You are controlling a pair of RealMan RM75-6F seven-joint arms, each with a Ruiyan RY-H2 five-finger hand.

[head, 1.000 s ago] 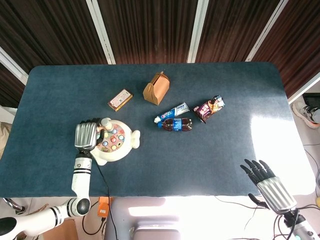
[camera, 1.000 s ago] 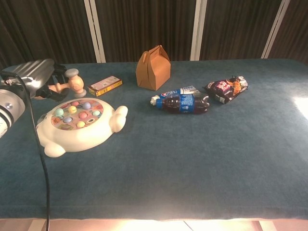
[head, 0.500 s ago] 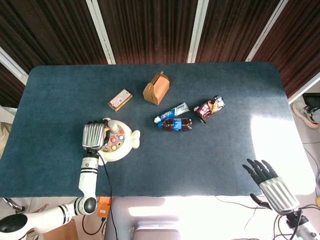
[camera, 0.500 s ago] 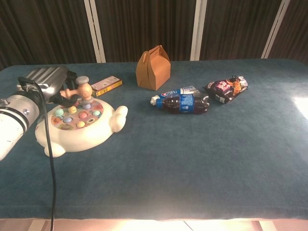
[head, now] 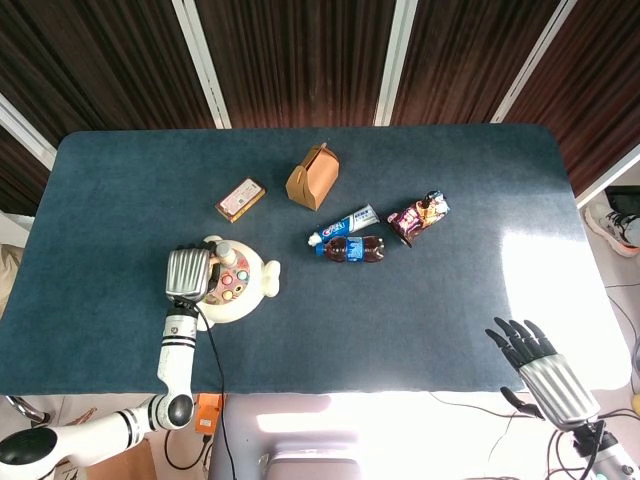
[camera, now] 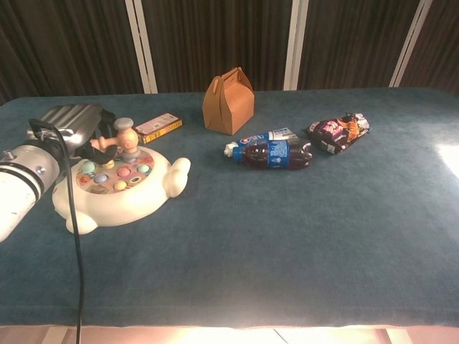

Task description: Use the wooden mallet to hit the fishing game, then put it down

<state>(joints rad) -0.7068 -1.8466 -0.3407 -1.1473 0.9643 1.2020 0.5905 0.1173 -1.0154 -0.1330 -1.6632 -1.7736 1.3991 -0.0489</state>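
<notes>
Mallet [camera: 123,138] handle hidden inside left hand [camera: 72,122] over fishing game [camera: 118,188].

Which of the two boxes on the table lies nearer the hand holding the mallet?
The small flat yellow box, lying just beyond the fishing game and left hand; the brown handled carton stands farther right.

Sharp, evenly lit — white glare on table [head: 545,270] right side
</notes>
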